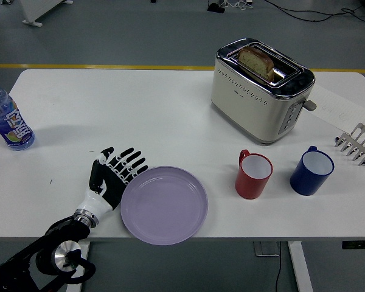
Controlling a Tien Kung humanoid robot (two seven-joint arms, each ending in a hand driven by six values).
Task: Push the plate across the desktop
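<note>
A lilac plate lies flat near the table's front edge, left of centre. My left hand comes in from the lower left and rests on the table right beside the plate's left rim. Its fingers are spread and extended, holding nothing, and its side looks to touch or nearly touch the rim. The right arm is out of view.
A red mug and a blue mug stand right of the plate. A silver toaster with bread stands behind them. A metal rack and paper are at the far right. A water bottle stands at the left edge.
</note>
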